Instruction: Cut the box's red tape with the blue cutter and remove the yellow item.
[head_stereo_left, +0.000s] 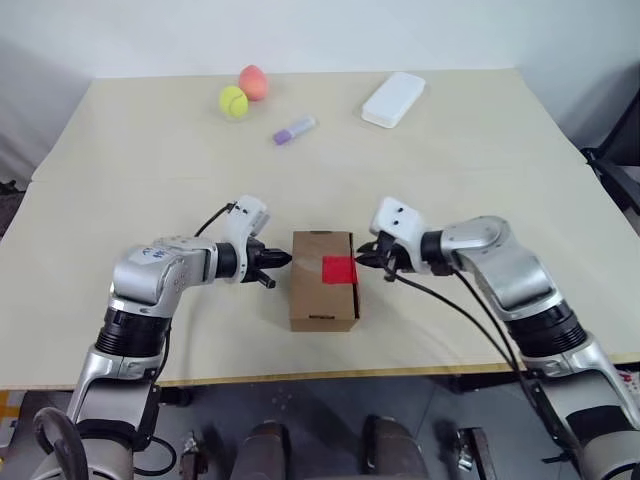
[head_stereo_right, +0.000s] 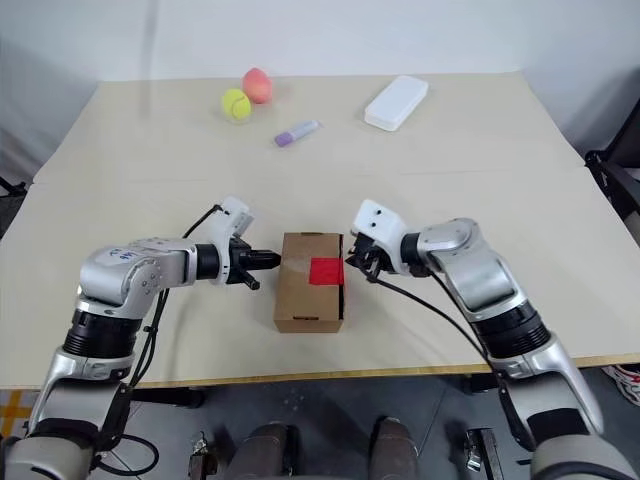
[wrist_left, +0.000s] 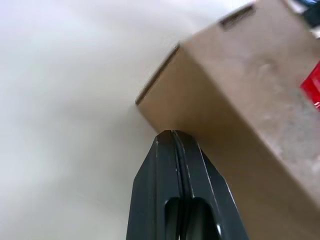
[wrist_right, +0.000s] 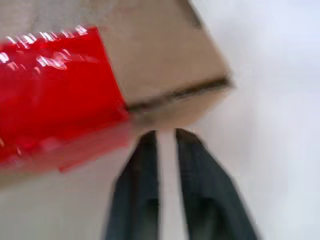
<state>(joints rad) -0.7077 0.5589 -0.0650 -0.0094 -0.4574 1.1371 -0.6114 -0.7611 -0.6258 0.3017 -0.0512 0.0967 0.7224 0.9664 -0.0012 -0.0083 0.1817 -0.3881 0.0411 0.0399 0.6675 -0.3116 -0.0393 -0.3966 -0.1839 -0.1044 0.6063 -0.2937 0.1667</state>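
Head view: box (head_stereo_left: 323, 280), centre frame, brown, red tape (head_stereo_left: 339, 269) across its right edge. Left gripper (head_stereo_left: 277, 261) closed empty, tip at the left wall (bracing, likely).

Right wrist view: right gripper (wrist_right: 165, 134) slightly parted, empty, beside the taped corner.

Matt cardboard box (head_stereo_left: 322, 281); glossy red tape (wrist_right: 55, 90); smooth pale table (head_stereo_left: 150, 160).
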